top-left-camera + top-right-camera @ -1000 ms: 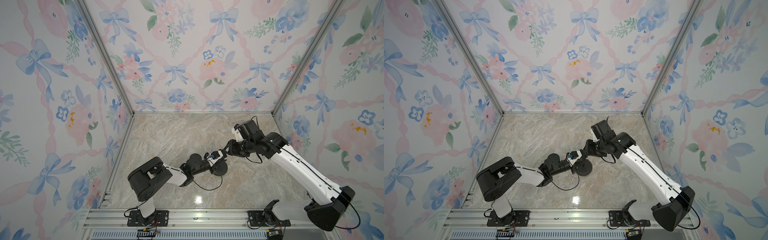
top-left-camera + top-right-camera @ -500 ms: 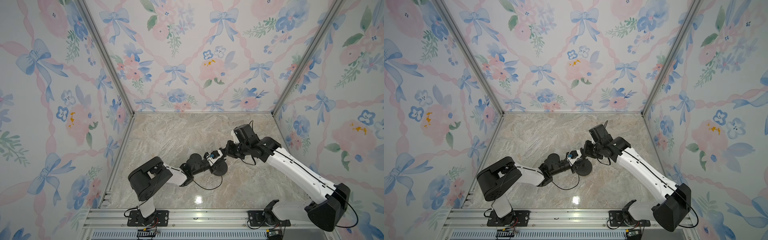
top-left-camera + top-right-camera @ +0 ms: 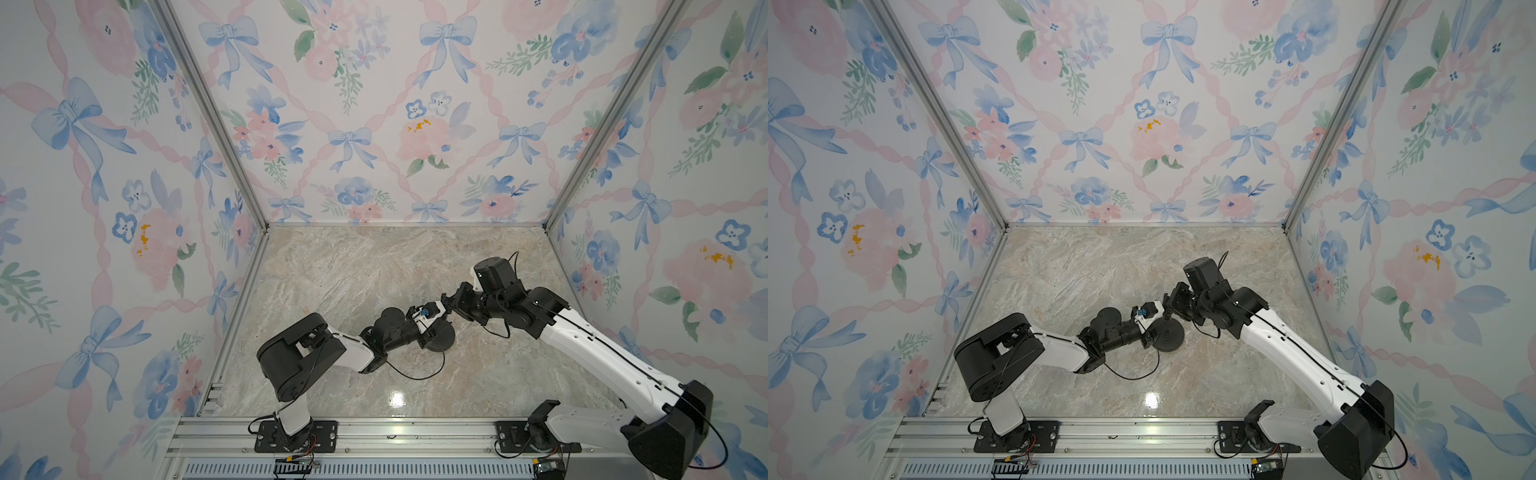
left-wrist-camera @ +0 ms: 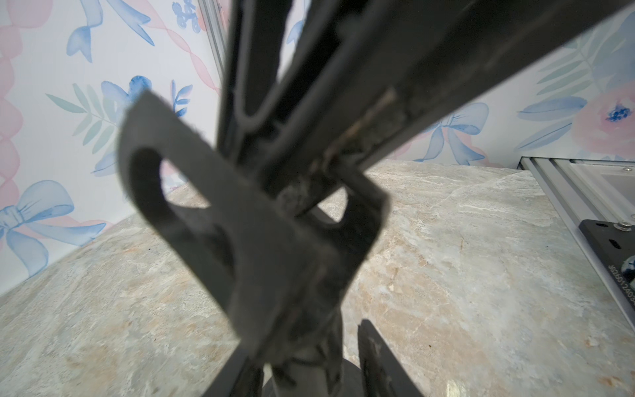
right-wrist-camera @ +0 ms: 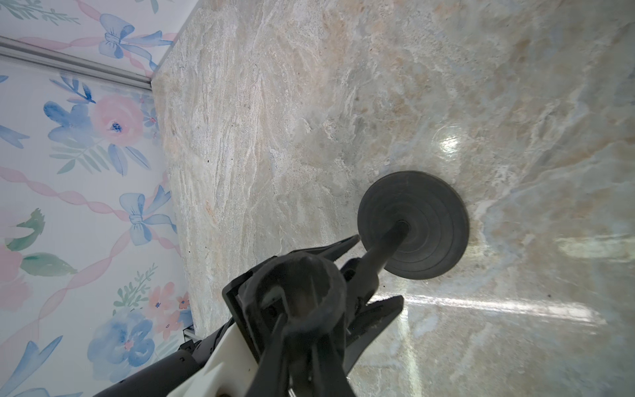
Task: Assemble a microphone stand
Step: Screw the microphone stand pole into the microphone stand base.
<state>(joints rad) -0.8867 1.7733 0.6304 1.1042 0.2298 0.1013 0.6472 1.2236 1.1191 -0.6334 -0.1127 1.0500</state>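
The small matte-black microphone stand (image 3: 1170, 332) stands on the beige marble-patterned tabletop (image 3: 332, 270). It sits about midway between left and right and a little nearer than the middle, between the two black-and-white arms. Its round flat disc base (image 3: 444, 341) lies flat on the marble. In the right wrist view the base (image 5: 433, 220) shows concentric rings, and the thin black rod (image 5: 379, 254) rises from the socket at its centre. Whether the rod is seated all the way I cannot tell.

The right gripper (image 3: 1166, 306) reaches in from the right, above the base, with its jaws clamped on the rod's clip-like head (image 5: 299, 295). In the left wrist view the same head (image 4: 247, 220) fills the foreground as a grey plate with rounded slots, and the right gripper's black fingers (image 4: 429, 86) come down onto it.

The left gripper (image 5: 378, 268) comes in low from the left, just above the base. Its jaws stand apart around the lower part of the rod, one black finger (image 5: 338, 246) on one side and its partner (image 5: 381, 309) on the other. A gap shows between the rod and the second finger; whether the first touches the rod I cannot tell.

Floral wallpaper walls (image 3: 374, 124) with blue bows and pink flowers close the table in on the left, far and right sides. A silver aluminium rail (image 3: 374, 430) along the near edge carries both arm mounts.
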